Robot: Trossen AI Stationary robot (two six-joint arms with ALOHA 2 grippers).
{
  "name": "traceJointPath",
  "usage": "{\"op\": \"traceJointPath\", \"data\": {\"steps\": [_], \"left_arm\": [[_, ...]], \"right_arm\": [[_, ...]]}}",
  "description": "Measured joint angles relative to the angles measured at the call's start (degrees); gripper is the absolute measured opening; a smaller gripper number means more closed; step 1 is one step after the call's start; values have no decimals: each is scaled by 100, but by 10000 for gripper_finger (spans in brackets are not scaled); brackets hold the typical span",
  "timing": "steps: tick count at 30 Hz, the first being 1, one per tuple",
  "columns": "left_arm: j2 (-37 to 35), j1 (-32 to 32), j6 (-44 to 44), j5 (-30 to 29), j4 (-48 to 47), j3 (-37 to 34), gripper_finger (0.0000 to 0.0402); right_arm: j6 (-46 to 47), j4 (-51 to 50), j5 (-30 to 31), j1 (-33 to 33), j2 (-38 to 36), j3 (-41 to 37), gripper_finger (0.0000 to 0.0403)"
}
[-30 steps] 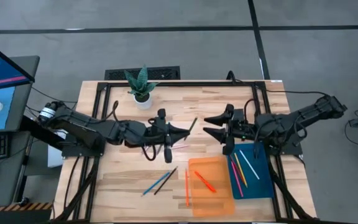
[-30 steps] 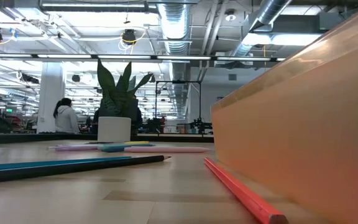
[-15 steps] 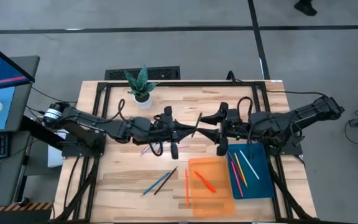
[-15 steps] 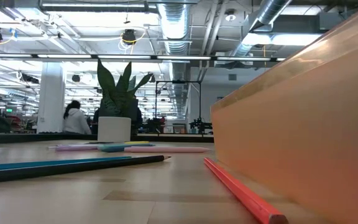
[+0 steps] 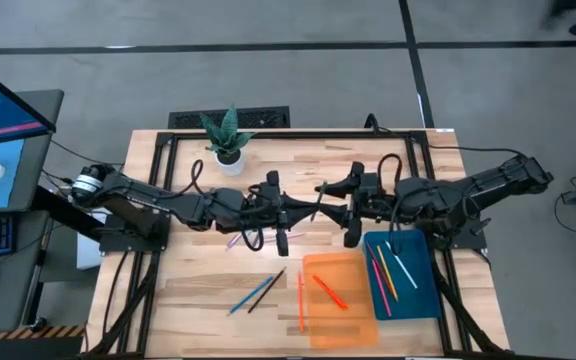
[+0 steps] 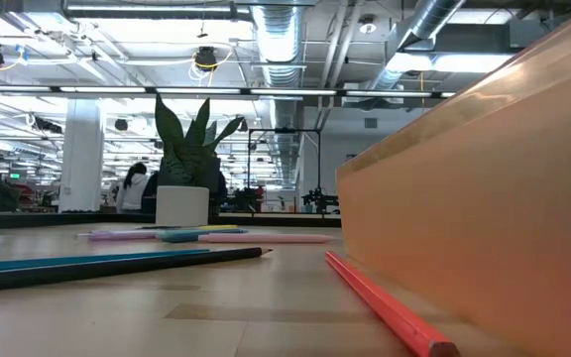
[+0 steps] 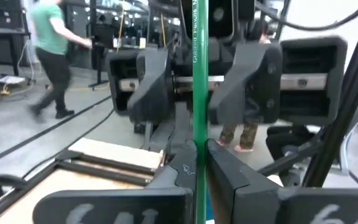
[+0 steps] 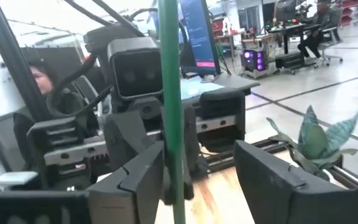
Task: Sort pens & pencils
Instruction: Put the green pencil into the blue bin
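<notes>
My left gripper (image 5: 308, 212) is shut on a green pencil (image 5: 320, 196) above the table's middle. My right gripper (image 5: 330, 207) faces it from the right and is open. Its two fingers (image 8: 135, 177) stand on either side of the same pencil (image 8: 169, 93); I cannot tell whether one of them touches it. Blue and black pencils (image 5: 258, 291) and an orange one (image 5: 300, 300) lie on the table. A red pen (image 5: 328, 291) lies in the orange tray (image 5: 353, 318). Several sticks (image 5: 388, 270) lie in the blue tray (image 5: 418, 295). My left gripper pinches the green pencil's shaft (image 7: 199, 134) between its two fingers. The fingers come level from the table's left and lie across the pencil. The pencil is lifted clear of the table, and its long free part stands up past the fingertips between the right gripper's fingers.
A small potted plant (image 5: 227, 140) stands at the far left. Pink and purple sticks (image 5: 236, 240) lie under the left arm. In the low view the orange tray's wall (image 6: 484, 198) stands close on the right with a red pencil (image 6: 385, 307) beside it.
My left gripper has carried the green pencil toward the table's right. My right gripper has moved toward the table's left to meet it. Its open fingers now stand around the pencil, where there was a gap between the two grippers a second ago.
</notes>
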Motion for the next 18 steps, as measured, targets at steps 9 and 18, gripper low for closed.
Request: {"op": "traceJointPath", "data": {"steps": [9, 18], "left_arm": [[63, 20, 0, -2, 8, 0, 3], [63, 27, -47, -102, -21, 0, 4]], "right_arm": [[0, -6, -82, -12, -3, 0, 110], [196, -19, -26, -38, -21, 0, 24]]}}
